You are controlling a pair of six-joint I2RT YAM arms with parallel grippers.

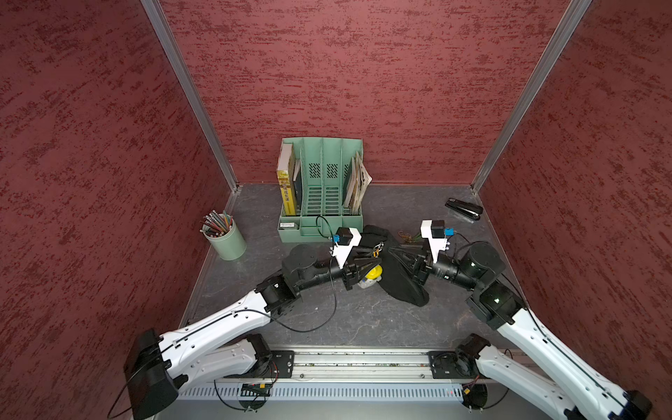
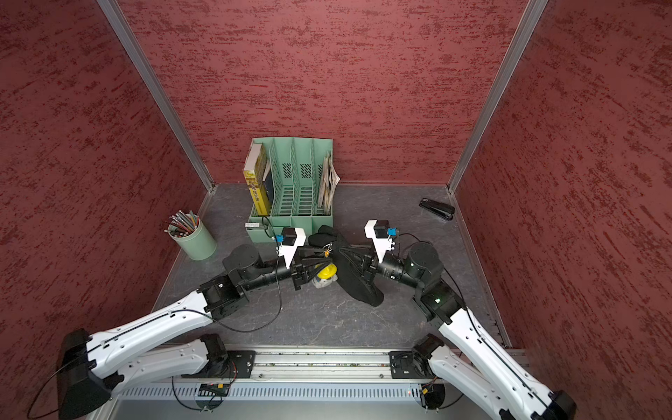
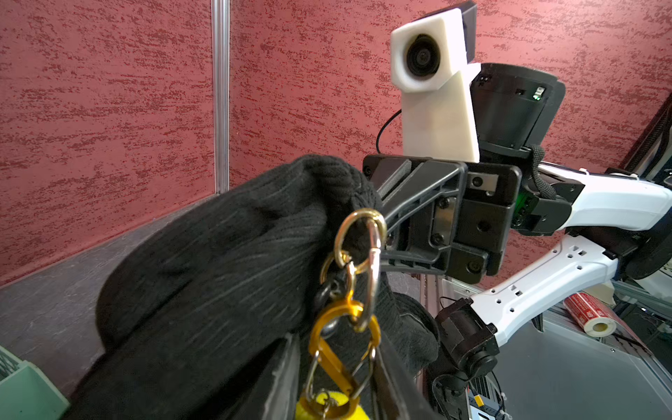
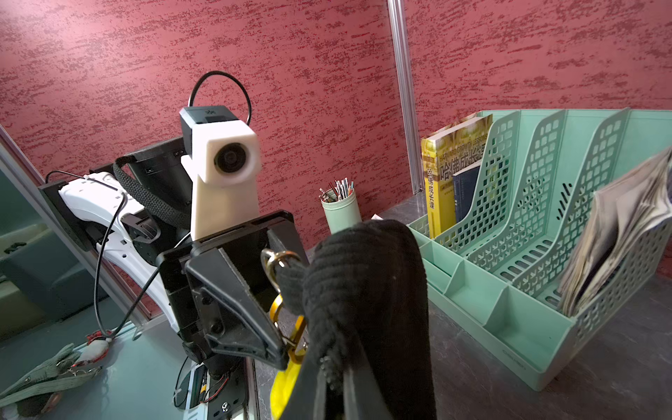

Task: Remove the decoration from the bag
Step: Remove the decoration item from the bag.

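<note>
**Right gripper** (image 4: 338, 385): jaws drawn together on a fold of the bag (image 1: 403, 280), with black knit fabric pinched between the fingers. The bag bunches up over the fingertips. From there it runs down and back toward the robot's base, its far end low by the table (image 1: 327, 320). I cannot tell whether that end rests on the table.

**Left gripper** (image 3: 336, 349): faces the right gripper tip to tip, with the raised end of the bag between the two. Its fingers stand on either side of an orange clip (image 3: 318, 338), and the gap is narrow. I cannot tell whether the pads actually press on the clip.

**Chain, left wrist view:**
- A gold clasp ring (image 3: 360, 247) sits against the bag's fabric just beyond the left fingertips.
- The orange clip hangs from it by a small ring.
- The yellow top of the decoration (image 3: 327, 405) shows behind the clip, toward the finger bases.

In both top views the decoration is a small figure in a yellow helmet directly under the left gripper. It lies just beside the bag, on the side away from the right gripper.

**Surroundings:**
- Green file rack (image 1: 320, 218): beyond both grippers, nearest the left one.
- Pencil cup (image 1: 227, 242): well out on the left gripper's outer side.
- Stapler (image 1: 465, 210): beyond the right gripper, well apart.
</note>
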